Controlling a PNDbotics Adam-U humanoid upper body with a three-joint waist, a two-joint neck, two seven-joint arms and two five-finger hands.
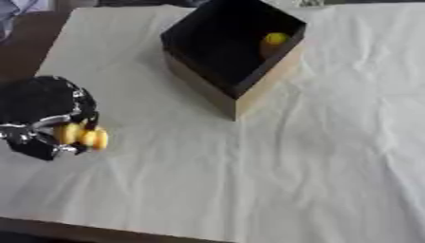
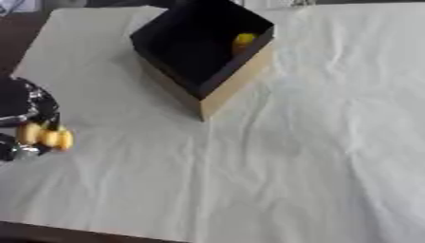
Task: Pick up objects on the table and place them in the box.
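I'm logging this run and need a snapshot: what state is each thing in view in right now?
Left hand: at the table's left side, fingers curled round a yellow object.
Yellow object in hand: held, off the cloth.
Box: upright, open-topped, dark inside.
Yellow object in box: resting inside, against the far right wall.
White cloth: spread over the table, wrinkled.
Right hand: not in view.

No legible text or labels.

at the left edge, the left hand (image 2: 18, 124) curls its fingers round a small yellow object (image 2: 47, 136) above the white cloth (image 2: 274, 156). the box (image 2: 202, 47), dark inside, stands well apart and holds another yellow object (image 2: 244, 39).
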